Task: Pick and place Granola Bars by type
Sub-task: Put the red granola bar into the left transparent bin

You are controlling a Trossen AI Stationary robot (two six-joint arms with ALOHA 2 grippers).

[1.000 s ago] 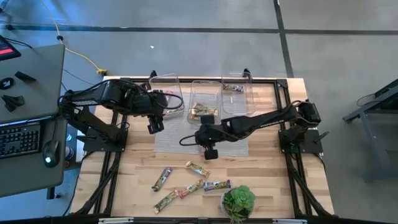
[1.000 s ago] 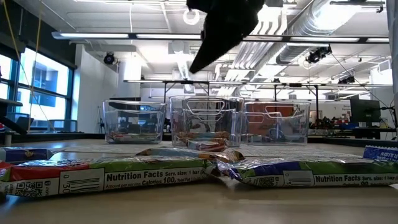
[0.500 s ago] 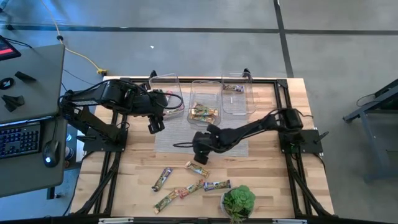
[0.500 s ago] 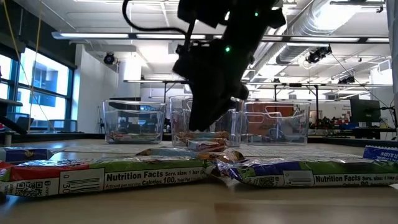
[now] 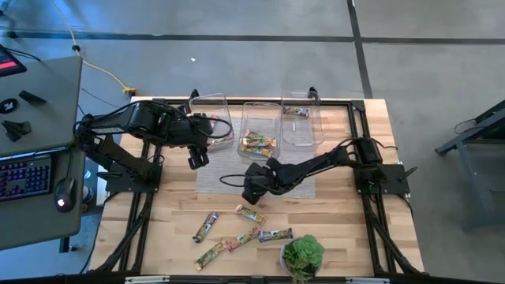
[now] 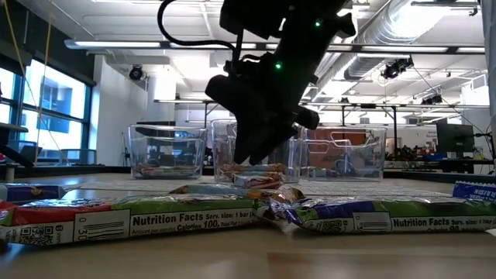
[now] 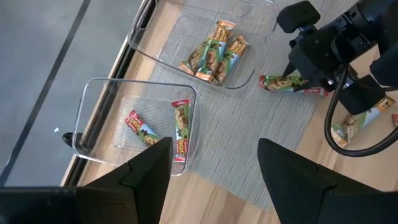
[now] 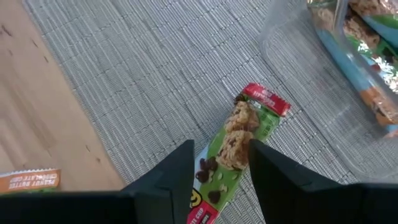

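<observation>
My right gripper (image 5: 251, 192) (image 8: 221, 147) is low over the grey mat, open. Its fingers stand on either side of a green-and-red granola bar (image 8: 241, 130) (image 7: 289, 82) that lies flat on the mat. In the high view this bar is hidden under the gripper. My left gripper (image 5: 197, 160) (image 7: 214, 152) hangs open above the mat's left edge, by the left bin, and holds nothing. Several loose bars (image 5: 249, 214) (image 5: 207, 227) lie flat on the wood near the table's near edge. My right gripper's fingers (image 8: 180, 168) come down from above, one on each long side of the bar's near half (image 8: 224, 163). The bar lies flat on the mat. Whether the fingers touch it I cannot tell.
Three clear bins stand along the far edge: the left (image 5: 211, 126) holds red bars, the middle (image 5: 259, 142) green ones, the right (image 5: 300, 114) a blue one. A potted plant (image 5: 302, 256) stands at the near edge. A desk with a keyboard (image 5: 24, 173) is beside the table.
My right gripper has moved a little toward the table's left edge and dropped from high above the mat to just over it, ending astride the bar on the mat. The left arm has kept still.
</observation>
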